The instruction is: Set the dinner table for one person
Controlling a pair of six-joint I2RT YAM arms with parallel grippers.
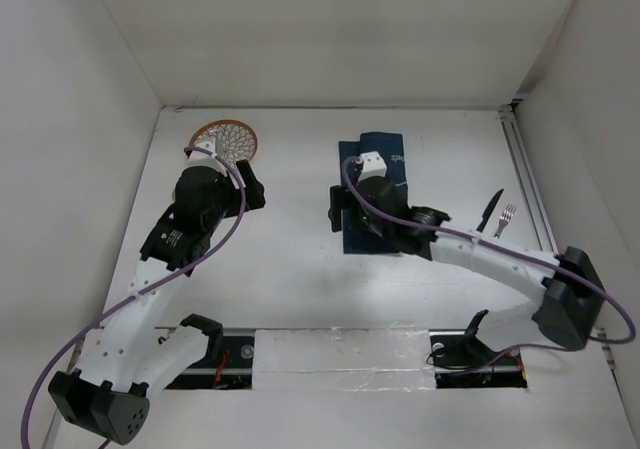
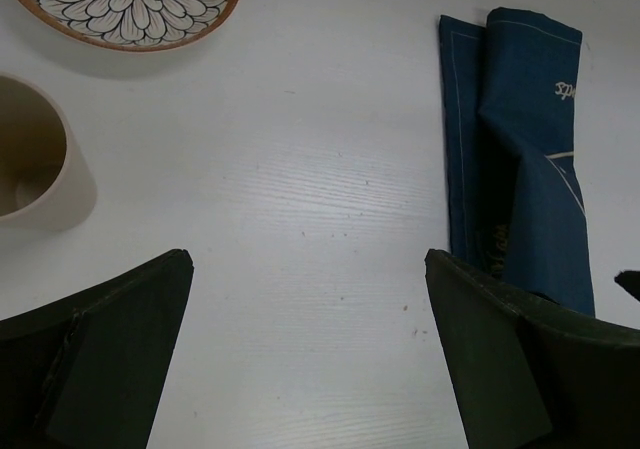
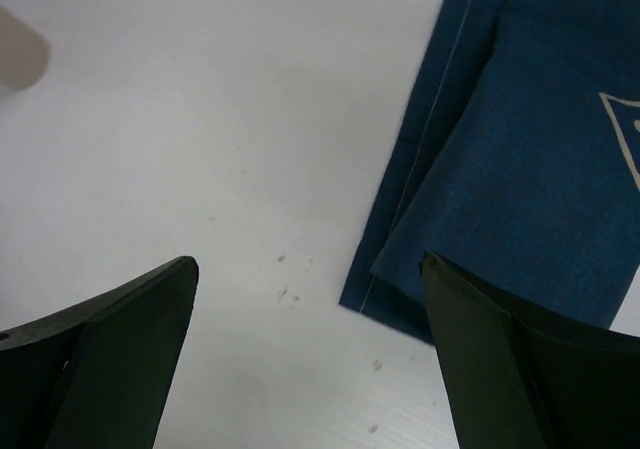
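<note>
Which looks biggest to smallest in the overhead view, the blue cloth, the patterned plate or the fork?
1. blue cloth, partly hidden by the right arm.
2. patterned plate, partly hidden by the left arm.
3. fork, clearly smallest.

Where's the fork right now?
In the top view, the fork lies on the right side of the dinner table, just right of the dark knife, near the side rail.

The white table (image 1: 290, 269) carries a flower-patterned plate (image 1: 232, 139) at its far left, with a cream cup (image 2: 35, 159) near it. A folded navy placemat (image 1: 385, 149) lies mid-table. A black knife (image 1: 490, 211) and a fork (image 1: 507, 219) lie side by side at the right.
</note>
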